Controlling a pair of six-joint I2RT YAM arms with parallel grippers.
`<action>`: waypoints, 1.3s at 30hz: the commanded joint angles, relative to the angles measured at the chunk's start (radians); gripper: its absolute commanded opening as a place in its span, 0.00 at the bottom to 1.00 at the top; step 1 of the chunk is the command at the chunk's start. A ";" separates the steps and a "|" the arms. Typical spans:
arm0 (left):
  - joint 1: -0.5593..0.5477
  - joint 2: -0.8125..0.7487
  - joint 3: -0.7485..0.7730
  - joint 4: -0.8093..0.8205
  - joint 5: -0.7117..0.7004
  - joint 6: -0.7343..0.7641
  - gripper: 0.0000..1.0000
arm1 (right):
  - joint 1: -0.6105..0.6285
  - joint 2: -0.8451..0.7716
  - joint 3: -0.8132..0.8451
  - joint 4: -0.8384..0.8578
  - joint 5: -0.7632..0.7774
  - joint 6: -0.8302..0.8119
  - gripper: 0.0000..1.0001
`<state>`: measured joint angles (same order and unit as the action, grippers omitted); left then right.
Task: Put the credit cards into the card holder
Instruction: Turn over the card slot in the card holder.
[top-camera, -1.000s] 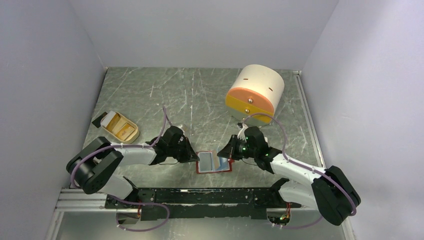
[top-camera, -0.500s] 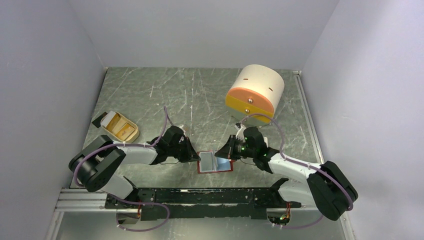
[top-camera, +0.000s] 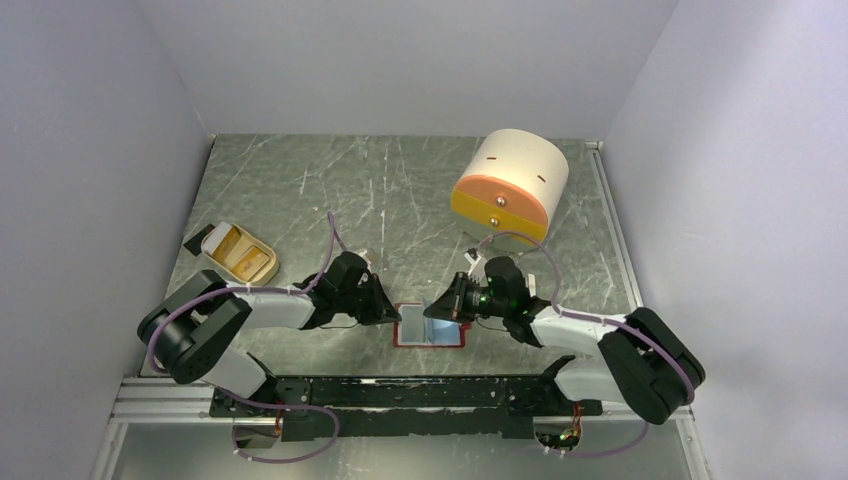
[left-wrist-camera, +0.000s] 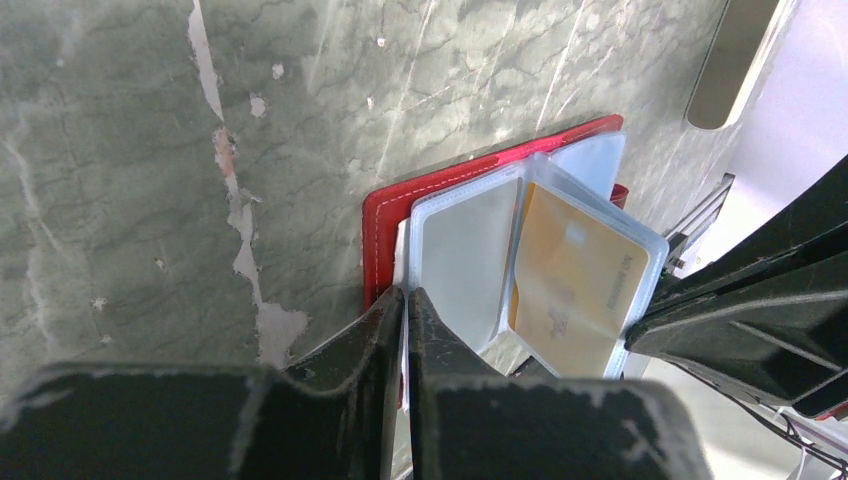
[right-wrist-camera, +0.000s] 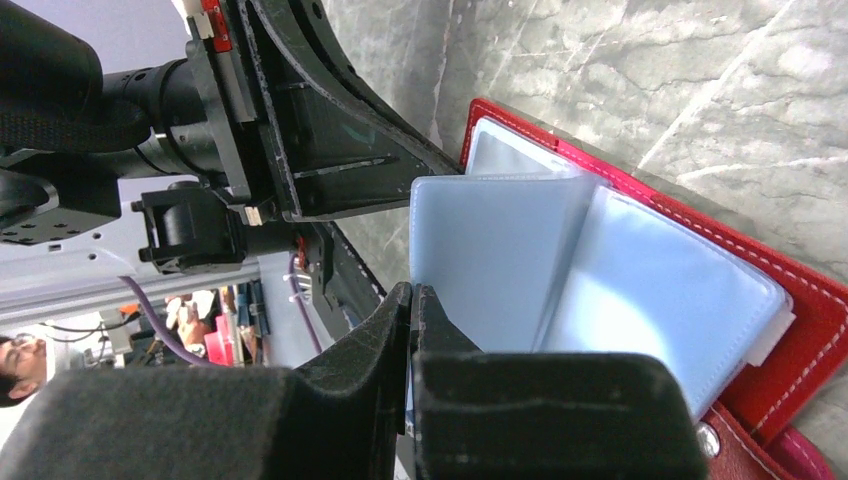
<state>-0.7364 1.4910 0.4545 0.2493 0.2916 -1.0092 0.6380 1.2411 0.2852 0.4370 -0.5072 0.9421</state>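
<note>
The card holder (top-camera: 430, 328), a red wallet, lies open on the table between both arms. My left gripper (top-camera: 393, 313) is shut on its left edge; the left wrist view shows the jaws (left-wrist-camera: 405, 300) pinching the red cover (left-wrist-camera: 385, 215) and pale inner edge. My right gripper (top-camera: 445, 308) is shut on a pale blue pocket leaf (right-wrist-camera: 490, 250) and holds it raised over the wallet (right-wrist-camera: 780, 350). A yellow credit card (left-wrist-camera: 575, 275) shows inside that leaf in the left wrist view. More gold cards lie in the beige tray (top-camera: 240, 253).
A big cream-and-orange cylinder (top-camera: 510, 185) stands at the back right. The beige oval tray sits at the left with a small dark flat piece (top-camera: 197, 240) beside it. The table's near edge and metal rail (top-camera: 400, 390) lie just in front of the wallet.
My right gripper has moved left over the wallet, swinging the pocket leaf up and leftward. My left gripper has stayed on the wallet's left edge.
</note>
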 joint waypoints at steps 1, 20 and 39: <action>0.004 -0.006 -0.004 -0.004 -0.003 0.015 0.13 | 0.009 0.029 -0.014 0.089 -0.044 0.038 0.05; 0.004 0.013 -0.013 0.021 0.009 0.007 0.13 | 0.012 0.155 0.011 0.193 -0.080 0.071 0.05; 0.003 0.016 -0.008 0.018 0.008 0.005 0.13 | 0.012 0.184 0.033 0.182 -0.081 0.044 0.00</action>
<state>-0.7364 1.5032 0.4530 0.2729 0.3008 -1.0100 0.6468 1.4334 0.2943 0.6292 -0.5884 1.0119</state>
